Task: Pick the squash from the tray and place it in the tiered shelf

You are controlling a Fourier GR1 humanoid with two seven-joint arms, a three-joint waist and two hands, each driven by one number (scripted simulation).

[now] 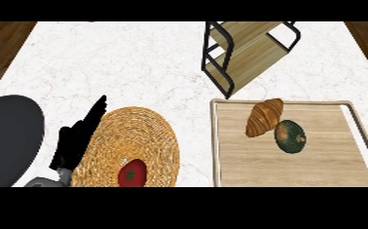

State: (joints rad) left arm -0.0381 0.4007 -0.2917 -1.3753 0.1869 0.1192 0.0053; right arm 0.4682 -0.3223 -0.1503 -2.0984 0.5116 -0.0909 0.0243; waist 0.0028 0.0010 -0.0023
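A dark green squash (pixel 290 136) lies on the wooden tray (pixel 244 167) at the right, touching a brown croissant (pixel 265 117) just to its upper left. The tiered shelf (pixel 248 52), a black wire frame with light wooden boards, stands behind the tray near the counter's back edge. My left hand (pixel 78 138) shows at the lower left with its fingers straight, pointing up, beside a woven mat. It is far from the squash. My right hand is out of the picture.
A round woven straw mat (pixel 137 135) lies left of the tray with a red tomato (pixel 132 173) on its near part. A grey rounded shape (pixel 18 140) fills the left edge. White marble counter (pixel 122 62) stretches behind them.
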